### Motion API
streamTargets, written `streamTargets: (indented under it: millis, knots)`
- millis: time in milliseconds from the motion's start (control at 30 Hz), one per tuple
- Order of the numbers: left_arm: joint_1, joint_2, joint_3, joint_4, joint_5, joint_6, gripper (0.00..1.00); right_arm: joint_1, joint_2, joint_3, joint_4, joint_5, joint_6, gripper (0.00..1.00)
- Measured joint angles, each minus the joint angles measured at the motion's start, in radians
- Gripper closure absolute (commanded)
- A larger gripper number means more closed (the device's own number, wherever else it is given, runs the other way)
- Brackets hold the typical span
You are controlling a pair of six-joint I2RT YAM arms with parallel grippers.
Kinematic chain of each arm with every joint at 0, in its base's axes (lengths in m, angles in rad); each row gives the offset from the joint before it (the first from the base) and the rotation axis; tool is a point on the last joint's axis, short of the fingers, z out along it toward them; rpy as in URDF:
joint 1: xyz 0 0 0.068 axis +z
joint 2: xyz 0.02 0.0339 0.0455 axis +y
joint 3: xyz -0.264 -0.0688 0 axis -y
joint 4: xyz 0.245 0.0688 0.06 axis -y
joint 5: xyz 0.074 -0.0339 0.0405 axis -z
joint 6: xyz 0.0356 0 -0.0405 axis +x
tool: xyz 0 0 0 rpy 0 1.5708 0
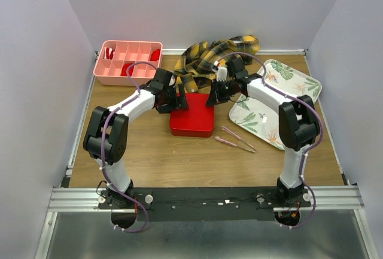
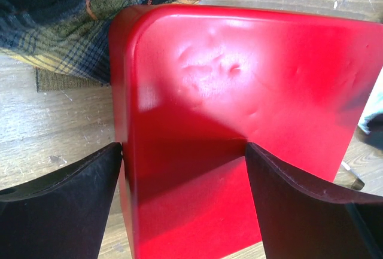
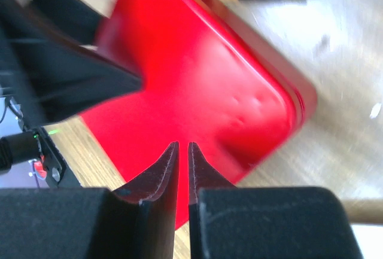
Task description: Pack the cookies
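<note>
Left gripper (image 2: 184, 151) is spread wide, one finger at the side edge of the red box (image 2: 239, 79) and the other over its lid, probably bracing it, clamping nothing. Right gripper (image 3: 183, 146) is pinched to a thin slit, empty, tips above the lid. Cookies show in no view, so whether they are inside I cannot tell; plaid cloth (image 1: 209, 55) crowds the box's far edge, tweezers (image 1: 236, 139) lie near its right, so the near side looks freest.

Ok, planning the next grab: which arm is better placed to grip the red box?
Left, probably. The left pincer is open, one finger by the red box's edge, the other over its top. The right pincer is almost shut above the box and would need opening first.
</note>
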Motion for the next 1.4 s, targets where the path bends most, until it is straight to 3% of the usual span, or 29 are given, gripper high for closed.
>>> streamTargets:
  millis: [400, 667, 1200, 1300, 1400]
  knots:
    - [0.000, 0.023, 0.027, -0.005, 0.000, -0.003, 0.13, -0.002, -0.014, 0.170, -0.031, 0.019, -0.177, 0.97]
    - [0.000, 0.028, 0.031, -0.004, -0.002, -0.006, 0.13, 0.002, 0.157, 0.216, -0.113, 0.126, -0.207, 0.99]
    - [0.021, 0.032, 0.060, -0.017, -0.001, -0.009, 0.12, 0.008, 0.160, 0.245, -0.149, 0.193, -0.227, 0.99]
    - [0.036, 0.024, 0.096, -0.037, -0.011, -0.006, 0.16, 0.008, 0.160, 0.245, -0.149, 0.193, -0.229, 0.99]
    - [0.046, -0.001, 0.137, -0.057, -0.037, -0.002, 0.26, 0.008, 0.160, 0.245, -0.149, 0.193, -0.229, 0.99]
